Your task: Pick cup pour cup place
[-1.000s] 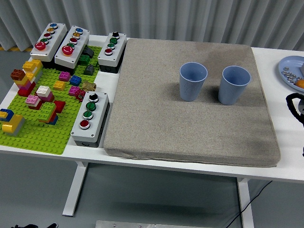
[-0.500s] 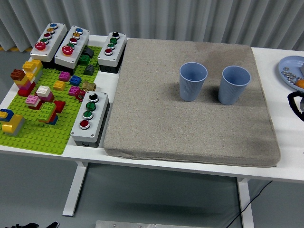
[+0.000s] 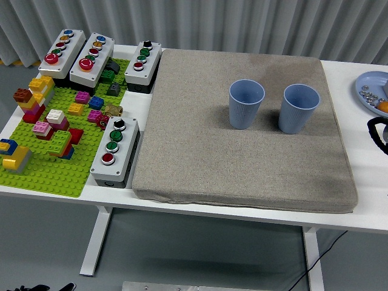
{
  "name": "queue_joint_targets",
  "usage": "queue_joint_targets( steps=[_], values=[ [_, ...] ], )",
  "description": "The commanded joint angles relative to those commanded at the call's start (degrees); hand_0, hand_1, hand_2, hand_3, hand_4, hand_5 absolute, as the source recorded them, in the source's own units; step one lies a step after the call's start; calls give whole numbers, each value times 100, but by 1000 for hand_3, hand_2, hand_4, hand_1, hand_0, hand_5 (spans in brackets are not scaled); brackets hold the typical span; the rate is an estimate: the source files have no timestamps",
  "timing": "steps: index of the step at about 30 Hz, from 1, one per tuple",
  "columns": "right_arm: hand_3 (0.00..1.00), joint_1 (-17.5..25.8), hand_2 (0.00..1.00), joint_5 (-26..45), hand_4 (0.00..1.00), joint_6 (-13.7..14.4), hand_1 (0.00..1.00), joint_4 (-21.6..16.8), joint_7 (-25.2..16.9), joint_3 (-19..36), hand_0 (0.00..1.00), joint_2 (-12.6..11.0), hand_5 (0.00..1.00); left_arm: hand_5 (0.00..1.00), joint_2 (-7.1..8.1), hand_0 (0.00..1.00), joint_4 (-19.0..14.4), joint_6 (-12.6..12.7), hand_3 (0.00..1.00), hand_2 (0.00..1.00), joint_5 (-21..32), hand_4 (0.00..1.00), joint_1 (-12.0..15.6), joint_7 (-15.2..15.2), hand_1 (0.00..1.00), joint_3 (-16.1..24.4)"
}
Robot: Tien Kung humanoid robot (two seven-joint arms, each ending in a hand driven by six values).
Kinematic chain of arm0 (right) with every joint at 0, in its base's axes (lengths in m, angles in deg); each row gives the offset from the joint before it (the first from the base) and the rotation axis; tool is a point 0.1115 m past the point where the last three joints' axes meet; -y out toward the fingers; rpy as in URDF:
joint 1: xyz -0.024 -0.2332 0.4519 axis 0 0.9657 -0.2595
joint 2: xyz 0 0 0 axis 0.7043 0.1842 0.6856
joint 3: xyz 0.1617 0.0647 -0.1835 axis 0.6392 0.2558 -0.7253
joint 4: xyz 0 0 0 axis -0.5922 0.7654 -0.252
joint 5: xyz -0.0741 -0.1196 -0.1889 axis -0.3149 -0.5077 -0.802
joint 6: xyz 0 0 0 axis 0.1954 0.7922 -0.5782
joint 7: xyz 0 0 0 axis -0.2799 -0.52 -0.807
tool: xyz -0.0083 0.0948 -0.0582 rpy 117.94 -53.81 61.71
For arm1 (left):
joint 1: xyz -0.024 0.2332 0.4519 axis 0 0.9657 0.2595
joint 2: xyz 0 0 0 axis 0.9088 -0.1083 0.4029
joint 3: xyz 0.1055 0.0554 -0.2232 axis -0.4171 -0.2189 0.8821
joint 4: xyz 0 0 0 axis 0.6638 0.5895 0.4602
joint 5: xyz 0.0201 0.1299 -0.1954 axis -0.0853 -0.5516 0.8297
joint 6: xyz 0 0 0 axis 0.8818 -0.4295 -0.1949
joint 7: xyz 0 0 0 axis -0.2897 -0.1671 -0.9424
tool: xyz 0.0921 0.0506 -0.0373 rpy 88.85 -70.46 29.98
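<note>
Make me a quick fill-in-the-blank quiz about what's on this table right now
1. The two blue cups stand upright on a ____ mat.
2. The toy bricks sit on a ____ baseplate.
3. The number of button boxes on the table is ____.
4. The plate at the right edge is ____ in colour.

Missing words: grey; green; four; blue

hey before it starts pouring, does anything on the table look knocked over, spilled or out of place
Nothing stands out. Both blue cups, the left cup and the right cup, stand upright and apart on the grey mat, with no spill visible. The button boxes and brick baseplate sit undisturbed at the left.
</note>
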State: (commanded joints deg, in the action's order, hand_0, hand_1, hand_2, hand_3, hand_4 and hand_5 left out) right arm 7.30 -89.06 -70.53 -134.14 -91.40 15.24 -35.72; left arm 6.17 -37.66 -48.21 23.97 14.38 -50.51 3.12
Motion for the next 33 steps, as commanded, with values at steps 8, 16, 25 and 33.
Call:
queue_joint_targets(
  steps=[8, 16, 25, 33],
  values=[
    [781, -17, 820, -10, 792, 4, 822, -13, 15, 1, 950, -5, 923, 953, 2, 769, 0, 0, 645, 807, 7, 501, 1, -4, 753, 0],
    [782, -22, 818, -18, 787, 0, 822, -13, 31, -27, 951, -4, 919, 953, 2, 770, 0, 5, 644, 807, 26, 501, 3, -6, 753, -20],
    [782, -30, 819, -29, 784, 3, 823, -20, 35, -67, 953, 2, 914, 953, -1, 770, 0, 6, 645, 807, 42, 500, 12, -16, 753, -25],
    [784, -18, 822, -20, 777, 11, 827, -21, 25, -80, 956, 8, 908, 953, 2, 771, 0, 6, 645, 807, 43, 500, 38, -20, 753, -27]
  ],
)
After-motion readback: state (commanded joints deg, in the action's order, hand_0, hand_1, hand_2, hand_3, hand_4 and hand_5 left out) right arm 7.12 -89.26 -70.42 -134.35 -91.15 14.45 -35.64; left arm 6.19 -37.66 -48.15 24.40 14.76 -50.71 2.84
